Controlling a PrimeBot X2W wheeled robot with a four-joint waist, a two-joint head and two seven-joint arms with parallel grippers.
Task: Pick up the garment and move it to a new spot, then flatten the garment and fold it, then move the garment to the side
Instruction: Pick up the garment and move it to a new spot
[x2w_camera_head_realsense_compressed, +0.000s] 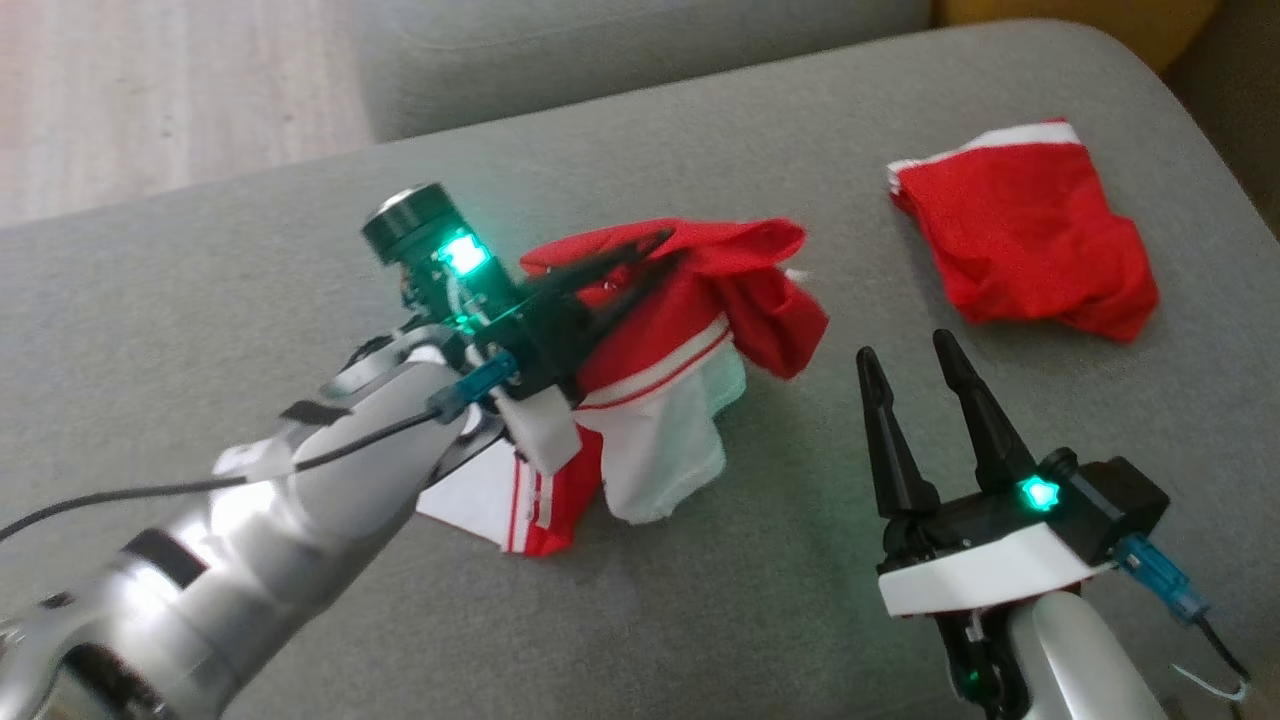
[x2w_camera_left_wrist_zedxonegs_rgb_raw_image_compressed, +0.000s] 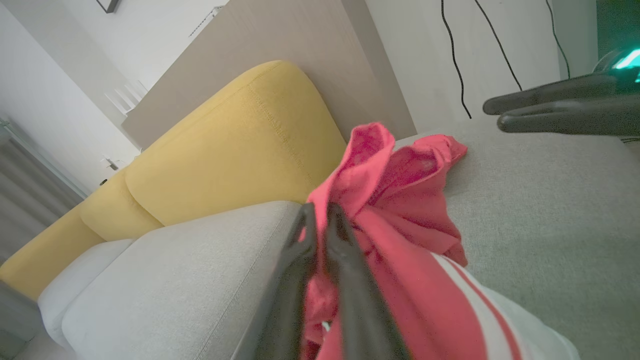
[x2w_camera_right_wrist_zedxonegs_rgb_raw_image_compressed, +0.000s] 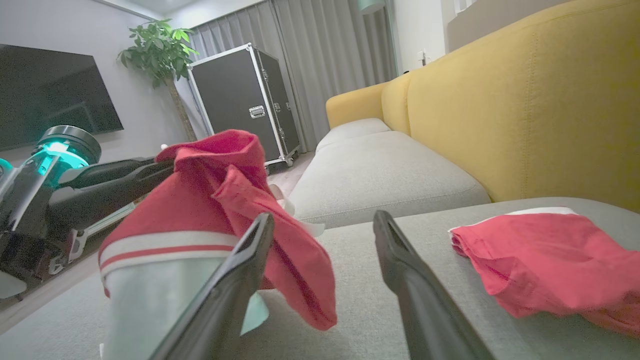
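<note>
Inspection of the grey cushion (x2w_camera_head_realsense_compressed: 300, 260): two textile items are on it.

Item 1: the garment (x2w_camera_head_realsense_compressed: 660, 340), red with white panels and a red-and-white stripe band. It lies bunched near the middle of the cushion. Its upper red fold is raised off the cushion, and the white lower part drapes down and touches the cushion.

Left hand (x2w_camera_head_realsense_compressed: 660, 250): fingers drawn narrow and pinching the raised red fold. In the left wrist view, the fingertips of the left hand (x2w_camera_left_wrist_zedxonegs_rgb_raw_image_compressed: 321, 210) stand almost together with red fabric of the garment (x2w_camera_left_wrist_zedxonegs_rgb_raw_image_compressed: 400, 210) between the fingers.

Right hand (x2w_camera_head_realsense_compressed: 905, 350): fingers spread wide and holding nothing. It sits low over the cushion, just beside the garment and apart from it. In the right wrist view, the garment (x2w_camera_right_wrist_zedxonegs_rgb_raw_image_compressed: 200, 200) is in front of the right hand (x2w_camera_right_wrist_zedxonegs_rgb_raw_image_compressed: 324, 217) and to the left.

Item 2: a second red garment (x2w_camera_head_realsense_compressed: 1020, 240) with a white edge. It lies flat, well apart from item 1, toward the yellow backrest (x2w_camera_right_wrist_zedxonegs_rgb_raw_image_compressed: 525, 100).
</note>
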